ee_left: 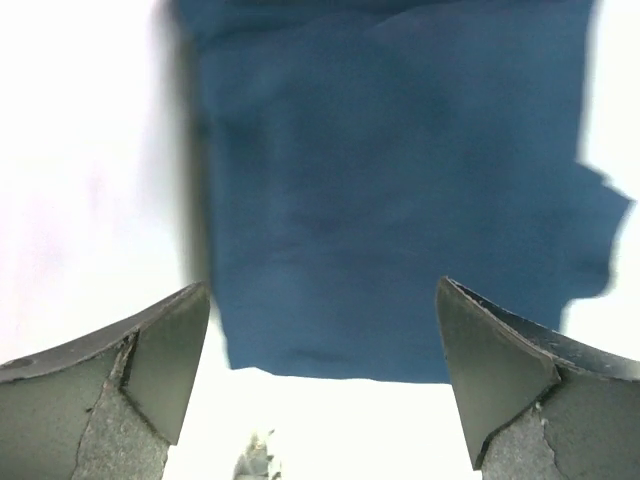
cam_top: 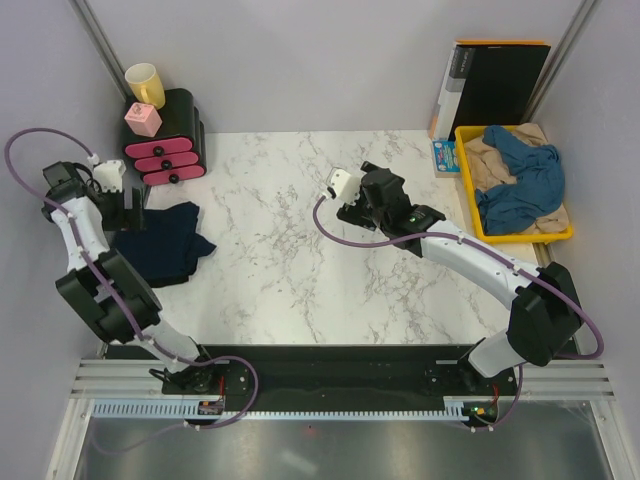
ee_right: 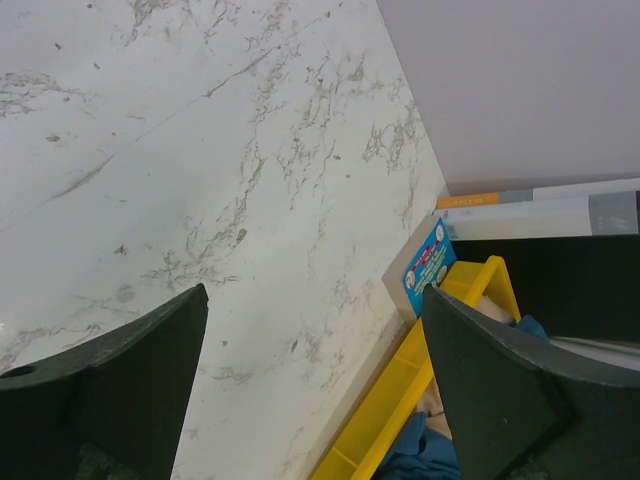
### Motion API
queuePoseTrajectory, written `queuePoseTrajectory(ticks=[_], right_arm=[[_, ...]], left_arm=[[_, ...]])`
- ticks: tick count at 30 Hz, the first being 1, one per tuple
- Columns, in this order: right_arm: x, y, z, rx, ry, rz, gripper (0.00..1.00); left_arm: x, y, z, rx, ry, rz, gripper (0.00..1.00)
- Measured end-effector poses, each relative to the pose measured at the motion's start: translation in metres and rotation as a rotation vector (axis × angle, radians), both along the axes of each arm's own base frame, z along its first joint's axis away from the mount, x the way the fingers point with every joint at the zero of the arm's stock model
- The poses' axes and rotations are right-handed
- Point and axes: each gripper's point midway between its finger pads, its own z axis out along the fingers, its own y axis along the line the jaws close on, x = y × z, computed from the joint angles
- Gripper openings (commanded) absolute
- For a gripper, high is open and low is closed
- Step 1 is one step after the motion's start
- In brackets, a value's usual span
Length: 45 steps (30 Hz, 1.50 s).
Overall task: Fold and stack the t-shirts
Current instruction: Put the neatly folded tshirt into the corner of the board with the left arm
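Navy t-shirt (ee_left: pixel 400 180), left tool (ee_left: pixel 322 290) wide open, empty

No print here can be read. You will find a small blue card (ee_right: pixel 428 267) with coloured lettering propped beside the yellow tray (ee_right: pixel 388 402), and faint pale marks down the spine of the black folder (cam_top: pixel 500 90). Both are too small to make out.

A white marbled table (cam_top: pixel 290 280) sits enclosed on three sides by plain pale grey walls (cam_top: pixel 300 60). Slim metal posts (cam_top: pixel 100 40) stand at its back corners, and a black plate (cam_top: pixel 340 362) runs along the near edge under even light.
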Motion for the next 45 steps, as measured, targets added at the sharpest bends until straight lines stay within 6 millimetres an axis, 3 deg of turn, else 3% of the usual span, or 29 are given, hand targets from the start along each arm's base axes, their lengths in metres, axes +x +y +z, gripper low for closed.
queuePoseTrajectory(ticks=[5, 8, 10, 13, 15, 18, 19, 22, 26, 33, 45], right_arm=[[-0.008, 0.007, -0.007, 0.049, 0.055, 0.023, 0.98], [-0.017, 0.01, -0.007, 0.119, 0.109, 0.004, 0.98], [-0.02, 0.009, -0.002, 0.171, 0.122, -0.033, 0.98], [-0.024, -0.002, 0.014, 0.271, 0.119, -0.103, 0.98], [-0.025, -0.018, 0.032, 0.343, 0.099, -0.159, 0.72], [-0.026, -0.038, 0.065, 0.444, 0.065, -0.216, 0.63], [-0.024, -0.043, 0.078, 0.478, 0.049, -0.234, 0.95], [-0.024, -0.054, 0.108, 0.558, -0.001, -0.273, 0.98], [-0.035, -0.066, 0.122, 0.581, -0.031, -0.302, 0.98], [-0.046, -0.076, 0.122, 0.588, -0.027, -0.333, 0.98], [-0.051, -0.076, 0.116, 0.597, 0.004, -0.339, 0.98]], left_arm=[[0.006, -0.079, 0.082, -0.218, -0.279, -0.162, 1.0], [0.01, -0.116, 0.119, -0.307, -0.379, -0.221, 1.0], [0.011, -0.139, 0.134, -0.316, -0.427, -0.268, 1.0], [-0.001, -0.176, 0.139, -0.263, -0.479, -0.343, 1.0], [-0.011, -0.201, 0.145, -0.235, -0.508, -0.402, 1.0], [-0.017, -0.233, 0.168, -0.206, -0.577, -0.497, 1.0], [-0.016, -0.239, 0.174, -0.201, -0.591, -0.51, 1.0], [-0.011, -0.239, 0.179, -0.185, -0.594, -0.486, 1.0], [-0.006, -0.23, 0.169, -0.163, -0.559, -0.415, 1.0], [-0.012, -0.227, 0.174, -0.142, -0.573, -0.374, 1.0], [-0.017, -0.228, 0.183, -0.138, -0.599, -0.361, 1.0]])
